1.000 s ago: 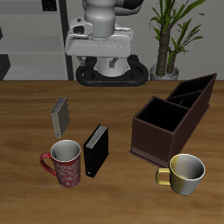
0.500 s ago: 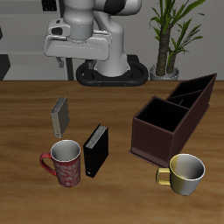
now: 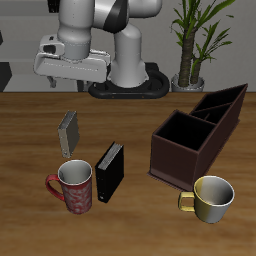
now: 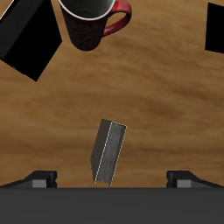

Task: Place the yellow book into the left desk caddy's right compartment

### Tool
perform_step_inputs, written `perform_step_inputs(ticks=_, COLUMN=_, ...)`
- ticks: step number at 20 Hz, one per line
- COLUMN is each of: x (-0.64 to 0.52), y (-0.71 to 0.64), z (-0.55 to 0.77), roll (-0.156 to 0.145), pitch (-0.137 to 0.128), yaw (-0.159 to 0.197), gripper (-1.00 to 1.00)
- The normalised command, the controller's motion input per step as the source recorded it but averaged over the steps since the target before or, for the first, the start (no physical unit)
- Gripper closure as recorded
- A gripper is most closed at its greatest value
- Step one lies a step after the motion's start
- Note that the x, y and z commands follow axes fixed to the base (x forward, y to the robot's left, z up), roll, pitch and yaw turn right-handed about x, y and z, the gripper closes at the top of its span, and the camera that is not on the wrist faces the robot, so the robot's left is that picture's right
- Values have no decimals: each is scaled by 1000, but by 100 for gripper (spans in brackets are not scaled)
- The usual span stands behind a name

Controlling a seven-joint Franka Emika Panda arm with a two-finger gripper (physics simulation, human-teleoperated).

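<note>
The yellow book (image 3: 68, 132) stands upright on the table, a thin grey-tan hardback; it also shows in the wrist view (image 4: 108, 153). My gripper (image 3: 72, 80) hangs open and empty above and behind it, well clear of it; in the wrist view the gripper (image 4: 112, 179) has its fingertips (image 4: 39, 178) spread wide on either side of the book. The left desk caddy (image 3: 200, 135) is a dark maroon open-top box with inner dividers, standing far across the table from the book.
A black book (image 3: 109, 172) stands nearer the front edge, beside a red mug (image 3: 75, 187). A yellow mug (image 3: 212, 197) sits in front of the caddy. A potted plant (image 3: 195, 40) stands behind the table.
The arm has swung sideways from the table's back middle to above the yellow book. The gripper stays open. Nothing on the table has moved.
</note>
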Motion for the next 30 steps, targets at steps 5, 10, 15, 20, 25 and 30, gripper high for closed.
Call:
perform_step_inputs(ticks=5, x=-83, y=-54, z=-190, roll=-44, pitch=-44, yaw=-10, gripper=-100)
perform_step_inputs(ticks=10, x=-51, y=8, z=-241, roll=8, pitch=-12, yaw=-23, gripper=-100)
perform_step_inputs(ticks=15, x=-66, y=-85, z=-323, roll=-40, pitch=-35, yaw=-20, gripper=-100)
perform_step_inputs(ticks=20, x=-67, y=50, z=-410, roll=-29, pitch=-23, yaw=-15, gripper=-100)
perform_step_inputs(ticks=25, x=-21, y=-28, z=-288, roll=-3, pitch=11, yaw=-19, gripper=-100)
perform_step_inputs(ticks=30, x=-31, y=-50, z=-337, roll=-26, pitch=12, yaw=-13, gripper=-100)
